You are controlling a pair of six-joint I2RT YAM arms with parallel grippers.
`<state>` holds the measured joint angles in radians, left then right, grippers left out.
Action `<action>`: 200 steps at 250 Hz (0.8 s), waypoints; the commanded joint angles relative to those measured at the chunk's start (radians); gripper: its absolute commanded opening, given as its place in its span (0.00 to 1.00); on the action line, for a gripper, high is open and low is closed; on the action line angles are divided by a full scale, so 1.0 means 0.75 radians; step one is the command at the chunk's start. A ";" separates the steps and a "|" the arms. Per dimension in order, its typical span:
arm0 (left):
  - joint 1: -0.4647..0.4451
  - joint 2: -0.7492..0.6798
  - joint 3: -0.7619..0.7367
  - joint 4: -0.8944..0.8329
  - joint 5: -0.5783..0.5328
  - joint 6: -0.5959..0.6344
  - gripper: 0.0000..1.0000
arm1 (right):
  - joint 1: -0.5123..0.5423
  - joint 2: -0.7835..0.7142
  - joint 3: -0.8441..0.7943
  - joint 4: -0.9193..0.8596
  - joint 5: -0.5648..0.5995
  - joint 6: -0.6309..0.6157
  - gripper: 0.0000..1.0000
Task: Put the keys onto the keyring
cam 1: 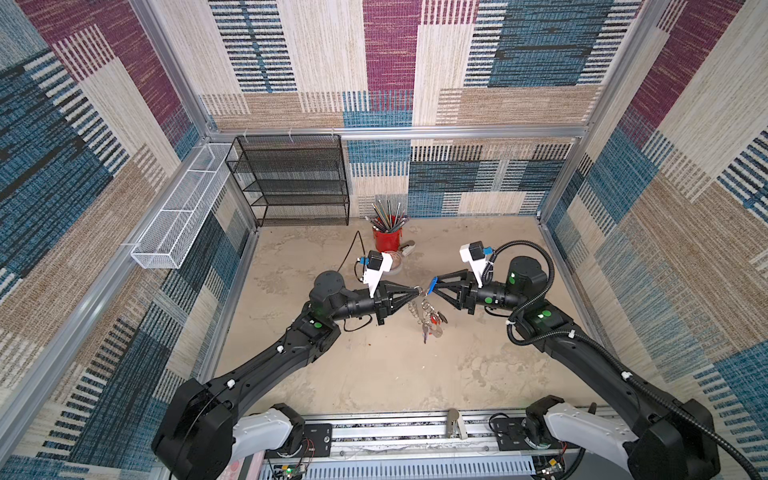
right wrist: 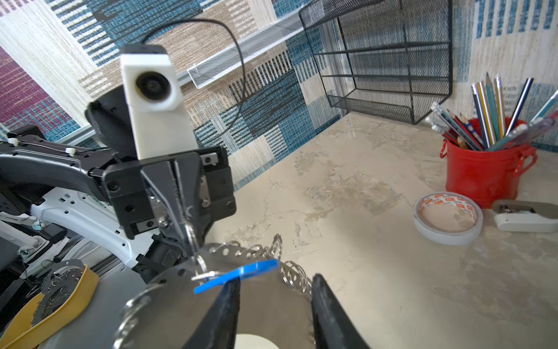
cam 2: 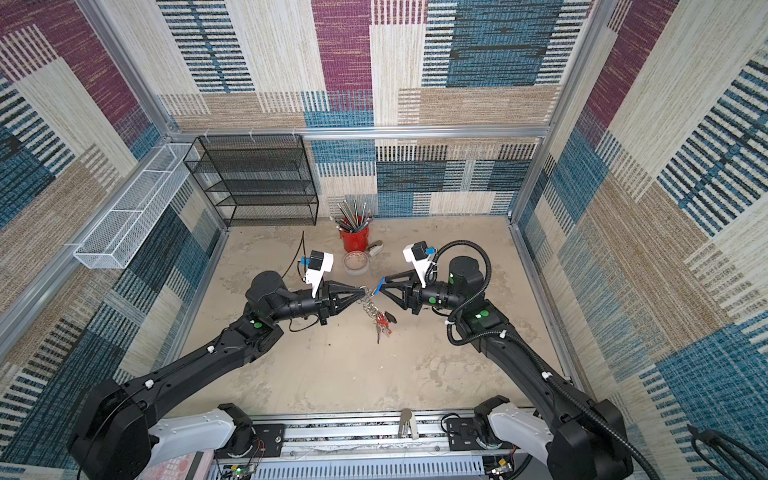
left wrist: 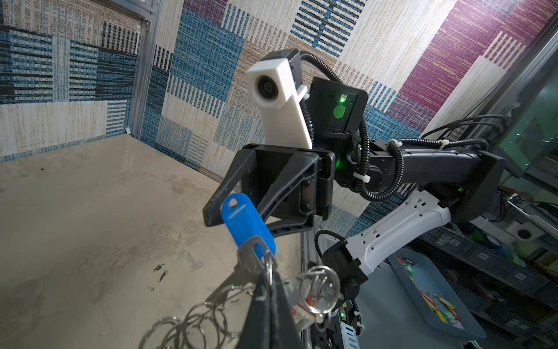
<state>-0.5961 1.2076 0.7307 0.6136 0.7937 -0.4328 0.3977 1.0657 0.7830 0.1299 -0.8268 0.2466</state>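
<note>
- Keyring (cam 1: 423,313) is held in the air over the middle of the table (cam 1: 374,374). It hangs from the left gripper (cam 1: 417,290), whose jaws are pressed together on one of its split rings.
- Seen from the right wrist, the plate of the keyring shows through the gap of the right gripper (right wrist: 276,279). These jaws stand apart and are clamped on nothing.
- The blue tag (left wrist: 247,220) sits at the tips of the right gripper, touching one finger (right wrist: 232,290) only; the other finger is well clear of it.
- The two grippers are set tip to tip, nearly on one line across the table, with the tag just between them. Its long axis runs slanted across that line, edge-on to the right jaws.
- Its key (left wrist: 249,261) is judged to be hooked at the ring pinched by the left gripper, though the threading cannot be confirmed.
- The right arm is the nearer one for any fresh grip on the tag.
- A red tag (cam 1: 434,319) and a dark tag (cam 1: 443,318) hang lower on the plate.
- The red pencil pot (cam 1: 388,239), tape roll (cam 2: 356,262) and black mesh shelf (cam 1: 291,183) stand well behind. Only the loose split rings (left wrist: 193,326) beside the pinch could snag.
</note>
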 commanded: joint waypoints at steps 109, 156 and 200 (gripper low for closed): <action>0.000 0.001 0.012 0.059 0.035 0.031 0.00 | 0.004 -0.054 0.064 -0.012 0.224 -0.032 0.53; -0.001 0.001 0.013 0.067 0.034 0.035 0.00 | -0.010 -0.062 0.088 -0.052 0.369 -0.038 0.56; 0.000 0.003 0.020 0.082 0.049 0.019 0.00 | -0.036 -0.098 0.086 -0.057 0.438 -0.038 0.62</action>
<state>-0.5968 1.2110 0.7311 0.6136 0.8146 -0.4259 0.3779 1.0046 0.8406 0.0845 -0.5602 0.2272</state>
